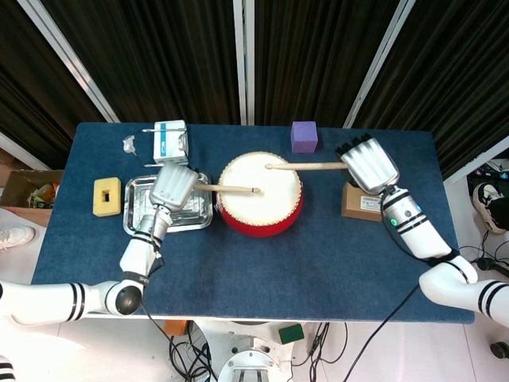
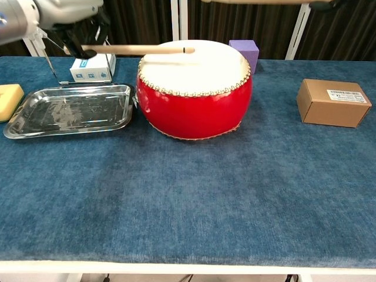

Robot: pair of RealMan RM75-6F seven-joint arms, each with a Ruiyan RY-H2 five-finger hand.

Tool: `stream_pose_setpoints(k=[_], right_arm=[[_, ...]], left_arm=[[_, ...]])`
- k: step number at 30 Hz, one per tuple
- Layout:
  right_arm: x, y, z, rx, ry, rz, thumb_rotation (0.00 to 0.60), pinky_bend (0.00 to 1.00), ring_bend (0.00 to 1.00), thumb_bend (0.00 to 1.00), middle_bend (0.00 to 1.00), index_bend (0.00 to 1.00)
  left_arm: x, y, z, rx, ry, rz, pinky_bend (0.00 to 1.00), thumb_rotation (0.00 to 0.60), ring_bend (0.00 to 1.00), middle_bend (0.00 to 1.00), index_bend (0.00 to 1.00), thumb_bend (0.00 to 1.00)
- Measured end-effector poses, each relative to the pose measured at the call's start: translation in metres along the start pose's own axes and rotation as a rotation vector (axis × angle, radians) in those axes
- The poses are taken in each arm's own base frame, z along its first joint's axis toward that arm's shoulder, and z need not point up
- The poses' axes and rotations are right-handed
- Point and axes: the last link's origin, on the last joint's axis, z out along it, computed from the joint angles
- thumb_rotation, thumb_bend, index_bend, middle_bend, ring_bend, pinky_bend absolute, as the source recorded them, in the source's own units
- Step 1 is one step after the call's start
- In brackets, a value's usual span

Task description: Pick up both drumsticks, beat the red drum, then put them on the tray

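The red drum [image 1: 261, 195] [image 2: 194, 88] with its cream skin stands mid-table. My left hand [image 1: 172, 188] [image 2: 61, 12] grips a wooden drumstick [image 1: 227, 189] [image 2: 134, 49] over the tray's right side; the stick's tip lies low over the drumhead's left half. My right hand [image 1: 368, 165] holds the other drumstick [image 1: 305, 166] [image 2: 252, 2] raised high over the drum's far side, its tip pointing left. In the chest view this stick shows only at the top edge. The steel tray [image 1: 135, 208] [image 2: 64, 111] lies left of the drum with nothing in it.
A brown cardboard box [image 1: 359, 207] [image 2: 333, 103] sits right of the drum under my right forearm. A purple cube [image 1: 304, 135] [image 2: 245, 50] is behind the drum. A white-blue box [image 1: 170, 142] [image 2: 90, 67] lies behind the tray, and a yellow sponge [image 1: 106, 196] [image 2: 9, 97] at its left.
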Motion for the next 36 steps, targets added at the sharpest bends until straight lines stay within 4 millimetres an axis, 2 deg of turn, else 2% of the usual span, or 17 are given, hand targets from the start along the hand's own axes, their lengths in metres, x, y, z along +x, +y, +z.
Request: stream_pose_setpoints(k=[5, 8, 10, 13, 16, 20, 26, 29, 32, 36], right_arm=[[-0.034, -0.019, 0.006, 0.056, -0.121, -0.051, 0.600, 0.52, 0.49, 0.90, 0.75, 0.88], [-0.050, -0.025, 0.007, 0.081, -0.171, -0.123, 0.600, 0.52, 0.49, 0.90, 0.75, 0.88], [-0.052, -0.027, 0.006, 0.085, -0.172, -0.140, 0.600, 0.52, 0.49, 0.90, 0.75, 0.88], [-0.042, -0.023, 0.006, 0.057, -0.121, -0.099, 0.600, 0.52, 0.49, 0.90, 0.75, 0.88], [-0.020, -0.014, 0.005, 0.017, -0.033, -0.030, 0.600, 0.52, 0.49, 0.90, 0.75, 0.88], [0.003, -0.004, 0.001, -0.003, 0.037, 0.022, 0.600, 0.52, 0.49, 0.90, 0.75, 0.88], [-0.004, -0.012, 0.005, 0.019, 0.021, 0.037, 0.600, 0.52, 0.49, 0.90, 0.75, 0.88], [-0.003, -0.011, 0.004, 0.018, 0.039, 0.052, 0.600, 0.52, 0.49, 0.90, 0.75, 0.88], [0.002, -0.006, -0.001, 0.008, 0.072, 0.064, 0.600, 0.52, 0.49, 0.90, 0.75, 0.88], [0.012, 0.006, -0.015, -0.008, 0.116, 0.076, 0.600, 0.52, 0.49, 0.90, 0.75, 0.88]], left_arm=[[0.017, -0.013, -0.013, 0.008, 0.057, -0.033, 0.68, 0.600, 0.62, 0.67, 0.66, 0.62], [0.016, -0.011, -0.014, -0.003, 0.056, -0.033, 0.68, 0.600, 0.62, 0.67, 0.66, 0.62], [0.011, -0.006, -0.012, -0.016, 0.040, -0.025, 0.68, 0.600, 0.62, 0.67, 0.66, 0.62], [0.000, 0.004, -0.007, -0.034, 0.009, -0.004, 0.68, 0.600, 0.62, 0.67, 0.66, 0.62], [-0.012, 0.013, 0.000, -0.045, -0.028, 0.023, 0.68, 0.600, 0.62, 0.67, 0.66, 0.63], [-0.015, 0.015, 0.002, -0.035, -0.038, 0.020, 0.68, 0.600, 0.62, 0.67, 0.66, 0.63], [0.004, -0.007, -0.013, 0.005, 0.040, -0.050, 0.68, 0.600, 0.62, 0.67, 0.66, 0.63], [0.007, -0.023, -0.025, 0.029, 0.070, -0.105, 0.68, 0.600, 0.62, 0.67, 0.66, 0.62], [-0.001, -0.039, -0.039, 0.055, 0.070, -0.156, 0.68, 0.600, 0.62, 0.67, 0.66, 0.62], [-0.029, -0.060, -0.054, 0.093, 0.019, -0.172, 0.68, 0.600, 0.62, 0.67, 0.66, 0.62]])
